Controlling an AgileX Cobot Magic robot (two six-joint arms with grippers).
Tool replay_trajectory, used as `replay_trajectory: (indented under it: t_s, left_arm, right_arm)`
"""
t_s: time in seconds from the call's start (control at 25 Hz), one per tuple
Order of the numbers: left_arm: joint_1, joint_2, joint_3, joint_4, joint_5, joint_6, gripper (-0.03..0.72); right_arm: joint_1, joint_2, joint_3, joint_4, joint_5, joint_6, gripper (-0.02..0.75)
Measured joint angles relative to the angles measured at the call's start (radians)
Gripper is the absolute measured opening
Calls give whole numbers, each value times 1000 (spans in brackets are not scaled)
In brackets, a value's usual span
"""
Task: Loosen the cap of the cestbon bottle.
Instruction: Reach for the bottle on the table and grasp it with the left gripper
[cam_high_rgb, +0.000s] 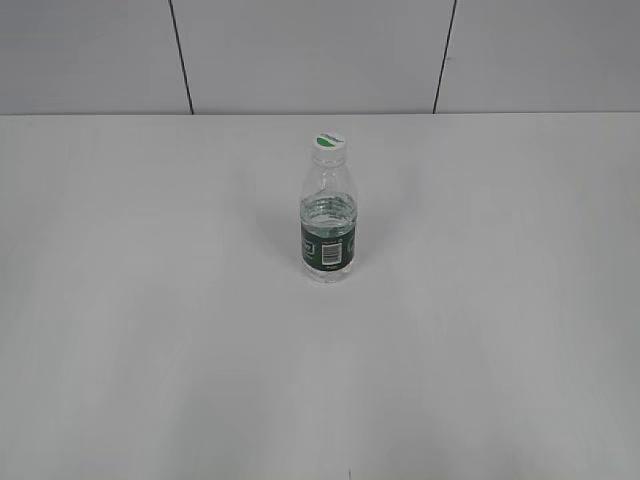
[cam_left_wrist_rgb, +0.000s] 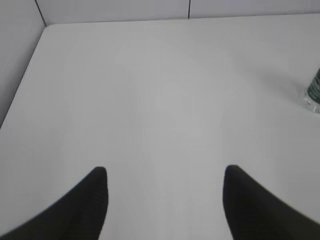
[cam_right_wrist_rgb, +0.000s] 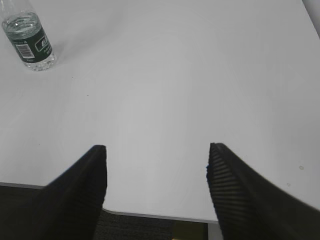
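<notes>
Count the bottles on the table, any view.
1. The cestbon bottle stands upright near the middle of the table, cap on. The wrist views show the same bottle at their edges; nothing looks hidden.

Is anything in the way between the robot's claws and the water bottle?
Nothing visible. The small clear plastic water bottle with its round white cap stands alone on the white table. Only bare tabletop lies between it and the open left claw and open right claw.

Small clear plastic water bottle (cam_high_rgb: 328, 215) stands alone, upright, on white table (cam_high_rgb: 150, 300); open access from every side and above.
</notes>
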Motion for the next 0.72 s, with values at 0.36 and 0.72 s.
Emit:
replay_trajectory:
  t_s: [0.36, 0.72]
  left_arm:
    - [0, 14, 16, -1, -389, 7, 443]
    - [0, 75, 188, -76, -686, 7, 443]
  right_arm:
    - [0, 0, 0, 7, -1, 0, 485]
    - [0, 0, 31, 14, -399, 0, 485]
